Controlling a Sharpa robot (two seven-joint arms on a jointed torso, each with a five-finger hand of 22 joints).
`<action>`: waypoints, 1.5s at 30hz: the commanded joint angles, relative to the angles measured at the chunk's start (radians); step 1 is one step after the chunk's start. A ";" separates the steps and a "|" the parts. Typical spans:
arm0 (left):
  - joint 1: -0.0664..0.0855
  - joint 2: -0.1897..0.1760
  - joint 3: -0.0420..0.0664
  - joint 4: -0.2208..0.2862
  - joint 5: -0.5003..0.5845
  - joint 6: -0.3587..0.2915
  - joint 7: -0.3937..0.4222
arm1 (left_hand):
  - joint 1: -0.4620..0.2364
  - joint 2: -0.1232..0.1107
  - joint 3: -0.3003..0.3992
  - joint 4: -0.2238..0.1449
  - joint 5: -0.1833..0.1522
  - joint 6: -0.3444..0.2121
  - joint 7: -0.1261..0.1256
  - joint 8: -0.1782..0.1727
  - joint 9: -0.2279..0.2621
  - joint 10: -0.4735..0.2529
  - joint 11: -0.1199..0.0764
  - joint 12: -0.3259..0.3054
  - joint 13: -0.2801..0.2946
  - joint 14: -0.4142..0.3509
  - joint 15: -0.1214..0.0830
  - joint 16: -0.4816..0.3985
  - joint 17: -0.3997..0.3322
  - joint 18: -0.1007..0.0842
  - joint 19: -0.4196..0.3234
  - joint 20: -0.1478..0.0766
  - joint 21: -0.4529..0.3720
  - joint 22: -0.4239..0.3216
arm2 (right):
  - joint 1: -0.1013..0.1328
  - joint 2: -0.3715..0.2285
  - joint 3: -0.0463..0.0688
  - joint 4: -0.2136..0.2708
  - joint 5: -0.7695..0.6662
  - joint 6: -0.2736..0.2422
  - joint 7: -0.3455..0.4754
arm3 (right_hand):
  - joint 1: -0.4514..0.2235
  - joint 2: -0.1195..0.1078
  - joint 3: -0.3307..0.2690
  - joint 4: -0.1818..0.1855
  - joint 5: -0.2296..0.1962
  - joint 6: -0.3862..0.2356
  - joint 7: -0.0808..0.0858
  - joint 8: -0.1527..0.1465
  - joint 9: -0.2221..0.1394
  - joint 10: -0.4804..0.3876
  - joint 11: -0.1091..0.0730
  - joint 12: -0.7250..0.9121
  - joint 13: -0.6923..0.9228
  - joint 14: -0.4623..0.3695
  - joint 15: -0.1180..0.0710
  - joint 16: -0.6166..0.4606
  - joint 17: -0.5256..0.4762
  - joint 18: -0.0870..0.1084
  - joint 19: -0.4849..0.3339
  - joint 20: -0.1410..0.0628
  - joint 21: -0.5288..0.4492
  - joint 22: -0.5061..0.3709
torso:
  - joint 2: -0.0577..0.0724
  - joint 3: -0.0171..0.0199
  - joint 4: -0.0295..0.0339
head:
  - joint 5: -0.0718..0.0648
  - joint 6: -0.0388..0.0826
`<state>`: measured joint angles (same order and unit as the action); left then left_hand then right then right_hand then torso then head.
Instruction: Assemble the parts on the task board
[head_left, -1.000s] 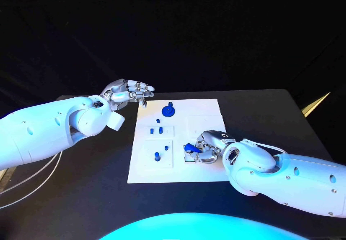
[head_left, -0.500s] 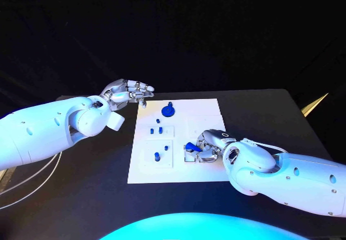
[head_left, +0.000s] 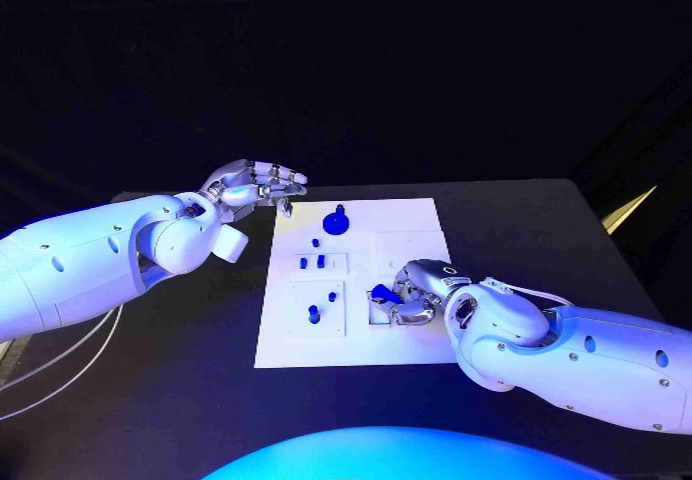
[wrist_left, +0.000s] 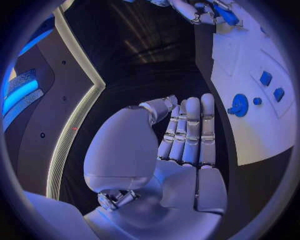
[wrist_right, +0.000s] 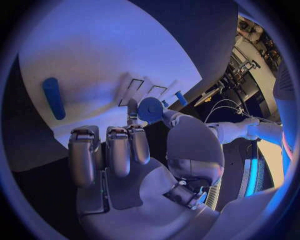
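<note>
Task board (head_left: 418, 220): white plate, centre of the black tabletop (head_left: 548, 230). Blue round part (head_left: 338, 222) near its far edge; small blue pegs (head_left: 313, 263) standing in mid-board recesses. Right hand (head_left: 408, 296) at the board's near right, pinching a blue disc part (wrist_right: 150, 109); right wrist view alone shows a blue cylinder (wrist_right: 54, 98) lying on the board. Left hand (head_left: 257, 186) off the far left corner, fingers curled, holding nothing.

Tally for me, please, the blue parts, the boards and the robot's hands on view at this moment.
round blue part, lying on the board: 1
small blue parts, standing on the board: 5
held blue part, pinched by the right hand: 1
blue cylinder, lying on the board: 1
white task board: 1
Hands, the right hand and the left hand: 2
Total: 11
</note>
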<state>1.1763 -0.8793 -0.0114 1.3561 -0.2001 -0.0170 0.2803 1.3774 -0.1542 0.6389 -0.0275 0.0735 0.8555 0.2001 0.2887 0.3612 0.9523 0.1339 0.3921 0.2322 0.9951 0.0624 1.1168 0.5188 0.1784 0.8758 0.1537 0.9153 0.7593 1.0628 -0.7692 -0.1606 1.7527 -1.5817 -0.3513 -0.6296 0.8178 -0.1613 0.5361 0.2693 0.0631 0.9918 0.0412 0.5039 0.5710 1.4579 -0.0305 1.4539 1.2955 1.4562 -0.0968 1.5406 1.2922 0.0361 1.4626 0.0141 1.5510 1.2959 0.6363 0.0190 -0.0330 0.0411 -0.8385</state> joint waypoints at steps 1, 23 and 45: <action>0.001 0.001 0.001 0.001 0.000 0.002 0.001 | -0.015 0.003 -0.008 0.007 0.015 -0.013 0.003 0.019 -0.013 -0.013 0.002 0.013 0.009 -0.003 -0.001 -0.008 -0.010 0.006 0.012 0.000 -0.022 -0.013 | -0.001 0.003 0.000 -0.002 0.000 0.013 -0.002 | -0.027 0.022 0.067 -0.001 -0.008 0.068 -0.015 0.043 0.004 0.076 -0.012 0.013 0.213 0.108 -0.006 0.016 0.248 -0.036 0.108 -0.007 0.020 0.275 | 0.000 0.0001 -0.0007 | 0.000 -0.001; 0.001 0.001 0.001 -0.001 0.000 0.001 -0.001 | -0.018 0.005 -0.008 0.010 0.015 -0.014 0.003 0.020 -0.014 -0.014 0.003 0.013 0.009 -0.003 -0.001 -0.008 -0.010 0.006 0.012 0.000 -0.023 -0.014 | -0.001 0.012 0.000 -0.002 0.005 0.002 0.007 | -0.121 -0.001 -0.137 0.023 -0.013 0.056 -0.014 0.062 -0.009 0.073 -0.012 0.001 0.211 0.107 -0.005 0.014 0.245 -0.036 0.108 -0.007 0.020 0.275 | 0.000 0.0010 -0.0007 | 0.001 0.000; 0.000 -0.004 -0.001 -0.002 0.000 0.000 -0.003 | -0.019 0.008 -0.006 0.012 0.015 -0.015 0.003 0.021 -0.014 -0.015 0.003 0.014 0.009 -0.003 -0.001 -0.008 -0.010 0.006 0.012 0.000 -0.025 -0.015 | 0.001 -0.090 0.002 0.106 0.074 -0.013 0.115 | 0.080 -0.006 -0.139 -0.022 -0.005 0.042 -0.012 0.073 -0.027 0.072 -0.009 -0.006 0.212 0.107 -0.002 0.013 0.243 -0.036 0.108 -0.004 0.020 0.275 | -0.001 0.0032 -0.0039 | 0.006 0.000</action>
<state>1.1763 -0.8833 -0.0131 1.3526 -0.2002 -0.0179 0.2759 1.3773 -0.1541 0.6389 -0.0274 0.0735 0.8554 0.2001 0.2889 0.3609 0.9522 0.1339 0.3921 0.2322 0.9951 0.0624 1.1168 0.5189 0.1784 0.8758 0.1538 0.9040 0.7555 1.0636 -0.8539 -0.1586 1.8520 -1.5167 -0.3647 -0.5235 0.8847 -0.1710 0.4179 0.2589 0.0632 1.0361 0.0287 0.5538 0.5493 1.4579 -0.0305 1.4537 1.2955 1.4563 -0.0966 1.5406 1.2922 0.0361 1.4627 0.0141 1.5510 1.2959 0.6355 0.0221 -0.0353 0.0475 -0.8380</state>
